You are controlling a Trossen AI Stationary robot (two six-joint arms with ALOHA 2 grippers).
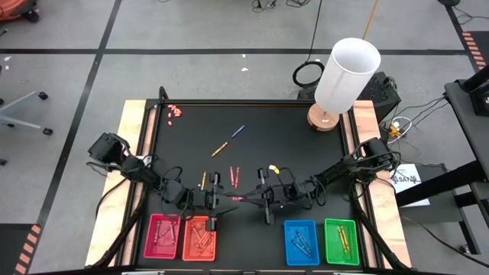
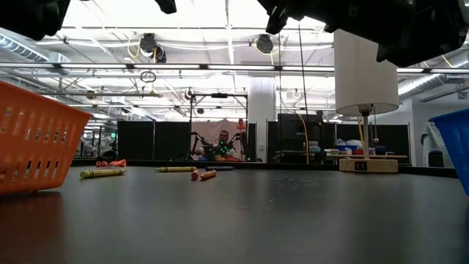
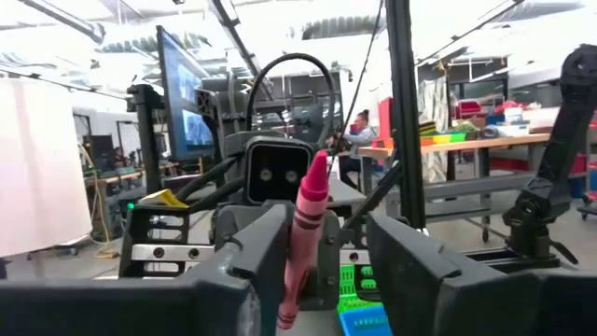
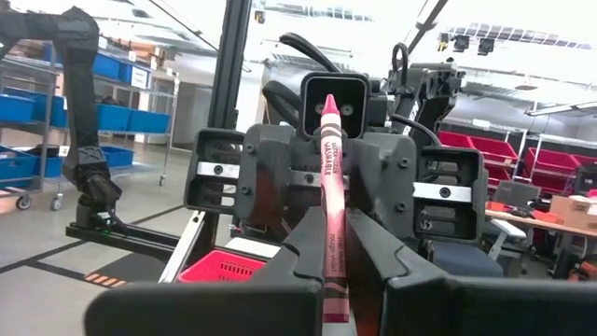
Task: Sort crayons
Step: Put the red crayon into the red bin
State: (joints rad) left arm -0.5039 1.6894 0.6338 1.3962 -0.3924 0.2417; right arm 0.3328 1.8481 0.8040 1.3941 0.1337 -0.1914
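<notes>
A pink crayon (image 1: 238, 198) hangs level above the table's middle, between my two grippers. My right gripper (image 4: 340, 252) comes from the table's right and is shut on it. My left gripper (image 3: 326, 243) faces it from the left, open, with its fingers on either side of the crayon's pointed end (image 3: 312, 182). Loose crayons lie on the black table: a yellow and a blue one (image 1: 229, 140), two pink ones (image 1: 234, 176) and a yellow one (image 1: 203, 180). More crayons lie in the four trays. My right gripper pinches the crayon's blunt half (image 4: 334, 271) between its two fingers, coming level from the table's right. The crayon lies along the fingers and sticks out ahead of them toward my left gripper, clear of the table. My left gripper: the crayon stands close beside one finger (image 3: 266, 257); I cannot tell whether they touch.
Along the near edge stand a pink tray (image 1: 153, 246), an orange tray (image 1: 187, 246), a blue tray (image 1: 301, 228) and a green tray (image 1: 341, 226). A white lamp (image 1: 344, 76) stands at the far right corner. Small pink bits (image 1: 175, 111) lie at the far left.
</notes>
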